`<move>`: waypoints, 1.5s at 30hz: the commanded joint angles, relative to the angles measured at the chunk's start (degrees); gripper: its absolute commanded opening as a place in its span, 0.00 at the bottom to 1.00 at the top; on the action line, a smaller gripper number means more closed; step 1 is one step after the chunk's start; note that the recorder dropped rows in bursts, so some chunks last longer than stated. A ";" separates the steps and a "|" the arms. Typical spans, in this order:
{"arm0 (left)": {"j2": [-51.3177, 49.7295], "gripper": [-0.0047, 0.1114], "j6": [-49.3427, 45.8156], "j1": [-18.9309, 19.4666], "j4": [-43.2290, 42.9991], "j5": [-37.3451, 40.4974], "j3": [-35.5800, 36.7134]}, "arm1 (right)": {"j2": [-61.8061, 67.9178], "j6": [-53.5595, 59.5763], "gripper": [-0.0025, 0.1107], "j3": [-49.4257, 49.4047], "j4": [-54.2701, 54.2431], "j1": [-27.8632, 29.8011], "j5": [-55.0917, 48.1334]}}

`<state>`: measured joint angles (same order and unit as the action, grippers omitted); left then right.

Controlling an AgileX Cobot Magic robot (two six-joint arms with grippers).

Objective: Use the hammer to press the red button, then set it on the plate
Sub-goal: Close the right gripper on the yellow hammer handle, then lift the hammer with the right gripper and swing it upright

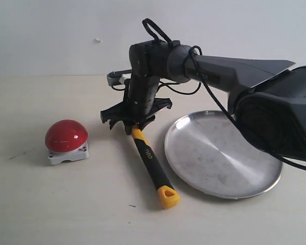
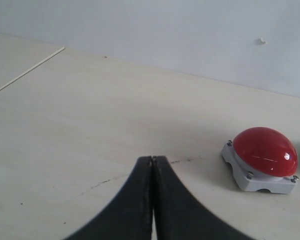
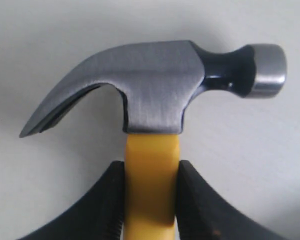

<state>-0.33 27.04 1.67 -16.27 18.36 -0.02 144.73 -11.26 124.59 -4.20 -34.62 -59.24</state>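
On a pale table, we see the right gripper lowered over the hammer, its two dark fingers pressed against either side of the yellow neck just below the steel head (the right wrist view shows no gap left between pads and handle). The hammer lies flat on the table, head under the gripper and away from the camera, its yellow-and-black handle running toward us between the red button and the plate, the yellow end with its hole just beside the plate's near rim.

The left gripper sits off to the side, its fingers pressed together with nothing between them, the button a little way off in its view.

As we read it, the task is at its very start: the grip on the hammer looks made or nearly made, but the tool has not left the table. The button stands on its grey base with nothing touching it, and we cannot tell from these views whether it has been pressed. The plate is bare and shiny. Still ahead, in our judgement, are the lift, the swing across to the red dome, the press, and the setting down of the hammer on the plate.
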 commanded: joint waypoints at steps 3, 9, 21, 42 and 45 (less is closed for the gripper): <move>0.33 0.04 -0.09 -0.37 0.01 -0.21 0.02 | -8.94 1.63 0.02 0.42 -0.02 -0.05 5.27; 0.33 0.04 -0.09 -0.37 0.01 -0.21 0.02 | -13.92 4.65 0.02 0.20 0.25 -0.81 6.19; 0.33 0.04 -0.20 -0.38 0.01 -0.21 0.02 | -27.99 6.28 0.02 -17.92 2.72 -13.37 38.26; 0.33 0.04 -0.09 -0.38 0.01 -0.21 0.02 | -55.18 33.85 0.02 -65.21 -25.02 -10.29 87.30; 0.33 0.04 -0.09 -0.38 0.01 -0.21 0.02 | -59.55 35.15 0.02 -70.72 -26.72 -10.29 91.28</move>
<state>-0.33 27.04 1.67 -16.27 18.36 -0.02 89.51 20.57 57.30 -28.31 -45.19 24.18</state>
